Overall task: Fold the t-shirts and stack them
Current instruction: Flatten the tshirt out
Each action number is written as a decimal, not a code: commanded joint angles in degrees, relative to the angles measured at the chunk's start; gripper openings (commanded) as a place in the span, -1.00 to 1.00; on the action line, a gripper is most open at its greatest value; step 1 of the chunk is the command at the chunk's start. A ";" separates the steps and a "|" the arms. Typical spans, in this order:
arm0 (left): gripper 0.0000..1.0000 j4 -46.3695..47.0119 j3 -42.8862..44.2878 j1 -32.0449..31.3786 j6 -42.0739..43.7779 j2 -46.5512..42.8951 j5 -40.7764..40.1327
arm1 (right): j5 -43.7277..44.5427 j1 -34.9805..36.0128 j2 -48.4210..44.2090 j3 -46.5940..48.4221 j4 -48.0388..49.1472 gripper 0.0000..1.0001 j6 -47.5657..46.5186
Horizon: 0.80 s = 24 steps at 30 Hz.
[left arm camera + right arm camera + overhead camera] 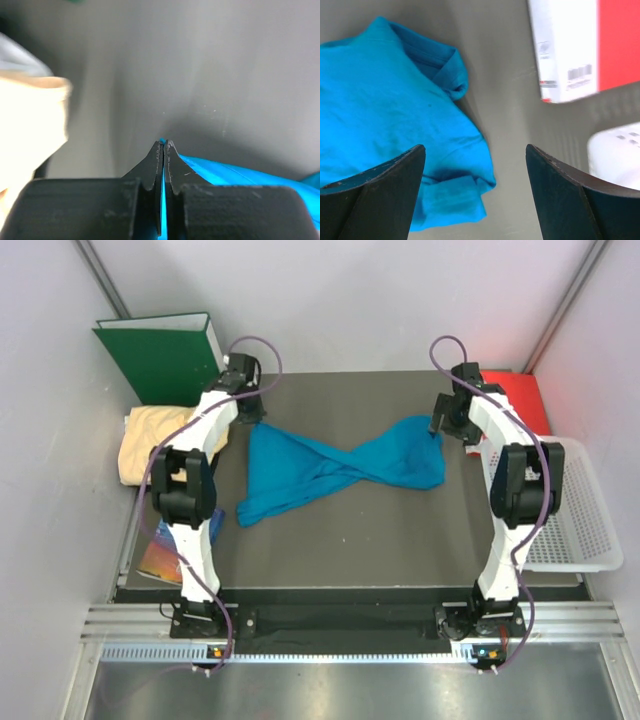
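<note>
The teal-blue t-shirt [340, 468] lies twisted across the middle of the dark mat. My left gripper [248, 422] is at its far left corner. In the left wrist view that gripper [163, 144] is shut on a thin fold of the teal cloth [240, 172], which shows between the jaws. My right gripper [446, 426] hangs over the shirt's far right end. In the right wrist view it [475, 147] stands open above the shirt's edge [385, 100], holding nothing. The pale yellow-orange t-shirt [150, 443] lies folded at the mat's left edge [30, 120].
A green binder [165, 355] stands at the back left. A red folder [522, 400] with a white edge [570, 45] lies at the back right. A white perforated basket [565, 510] sits along the right side. A colourful booklet [165, 552] lies at the near left.
</note>
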 commanded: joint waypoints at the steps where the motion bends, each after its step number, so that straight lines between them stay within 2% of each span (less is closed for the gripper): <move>1: -1.00 2.90 -0.61 0.73 -1.02 -7.75 -5.62 | -4.22 -0.89 6.44 4.40 -4.81 0.61 0.69; 5: -1.00 3.60 0.00 0.91 -0.58 -9.16 -6.42 | -11.75 -0.72 9.88 5.98 -5.69 0.56 0.25; 8: -1.00 3.25 0.70 0.99 -0.58 -8.90 -6.07 | -13.63 0.07 12.69 6.86 -7.52 0.54 0.52; 9: -1.00 3.16 0.96 0.99 -0.58 -8.81 -5.98 | -14.24 0.25 14.17 7.04 -8.15 0.47 0.43; 10: -1.00 3.16 1.05 0.99 -0.66 -8.63 -5.72 | -16.68 0.34 14.62 7.04 -8.24 0.12 0.17; 12: -1.00 3.16 0.97 0.99 -0.84 -8.63 -5.54 | -19.94 0.60 13.67 5.20 -6.58 -0.39 -0.10; 13: -1.00 3.16 1.05 0.99 -0.84 -8.72 -5.54 | -21.61 0.69 12.79 4.41 -5.70 -0.90 0.07; 14: -1.00 3.16 1.14 0.99 -0.75 -8.63 -5.63 | -22.06 0.78 11.83 3.27 -4.30 -1.00 0.16; 18: -1.00 2.81 1.49 0.99 -0.67 -9.16 -7.03 | -23.56 0.78 6.47 5.10 -4.72 -1.00 -0.88; 24: -1.00 1.32 0.45 0.99 -0.49 -12.84 -10.37 | -32.25 0.78 -1.87 11.43 -5.87 -1.00 -4.31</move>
